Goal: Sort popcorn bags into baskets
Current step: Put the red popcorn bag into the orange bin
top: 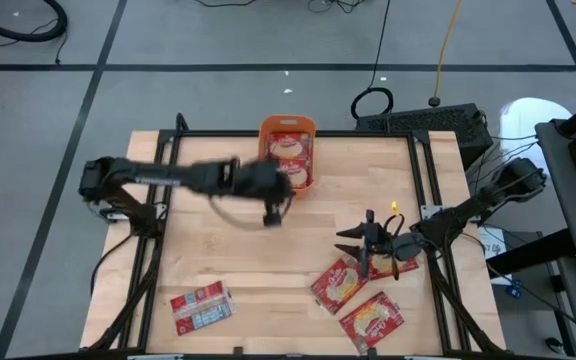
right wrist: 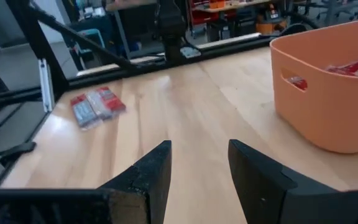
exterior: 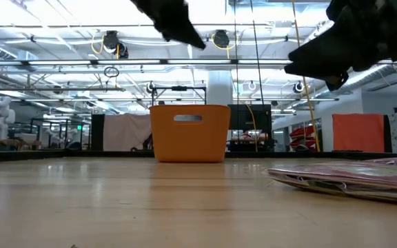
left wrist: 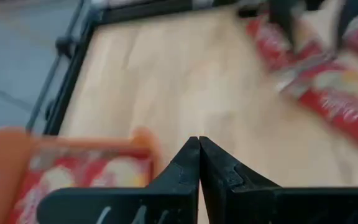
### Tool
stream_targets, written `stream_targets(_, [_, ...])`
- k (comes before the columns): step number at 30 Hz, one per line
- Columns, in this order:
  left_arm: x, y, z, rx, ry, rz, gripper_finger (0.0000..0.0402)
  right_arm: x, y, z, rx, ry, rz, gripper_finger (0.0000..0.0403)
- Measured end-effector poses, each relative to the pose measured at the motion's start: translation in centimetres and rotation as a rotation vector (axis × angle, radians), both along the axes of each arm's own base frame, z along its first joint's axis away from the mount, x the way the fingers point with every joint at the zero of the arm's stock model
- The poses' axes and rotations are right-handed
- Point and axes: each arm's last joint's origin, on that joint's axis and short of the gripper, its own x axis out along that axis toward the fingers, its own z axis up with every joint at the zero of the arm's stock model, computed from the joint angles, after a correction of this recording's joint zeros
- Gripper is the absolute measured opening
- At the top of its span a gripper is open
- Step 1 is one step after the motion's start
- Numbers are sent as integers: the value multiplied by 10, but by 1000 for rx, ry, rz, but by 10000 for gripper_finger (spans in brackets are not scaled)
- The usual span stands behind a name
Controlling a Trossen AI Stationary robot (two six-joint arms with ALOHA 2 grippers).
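The table (top: 268, 270) carries an orange basket (top: 288, 152) at its far edge, with red bags (top: 290, 147) lying inside. The left gripper (top: 272, 218) hangs above the table just in front of the basket, fingers (left wrist: 185, 171) pressed together and holding nothing. The right gripper (top: 361, 242) hovers near the right side, fingers (right wrist: 154, 168) apart and empty, just over two bags (top: 338, 283) that lie touching. A third bag (top: 372, 320) lies just beside them, and another (top: 200, 307) lies well apart at the near left.

Orange basket (top: 288, 128) holds packets (top: 292, 150) — perhaps four others (top: 371, 320) lie flat.
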Motion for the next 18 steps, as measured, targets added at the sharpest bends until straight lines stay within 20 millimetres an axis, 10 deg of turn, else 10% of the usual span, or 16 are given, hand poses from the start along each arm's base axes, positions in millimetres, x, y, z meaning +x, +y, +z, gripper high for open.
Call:
stream_targets(9, [-16,-114,-40,10,-211,-64,7,8,18,27,-34,116,-11,150])
stream_targets(18, [-24,-163,-74,-87,-289,-127,8,14,46,46,-85,262,111,150])
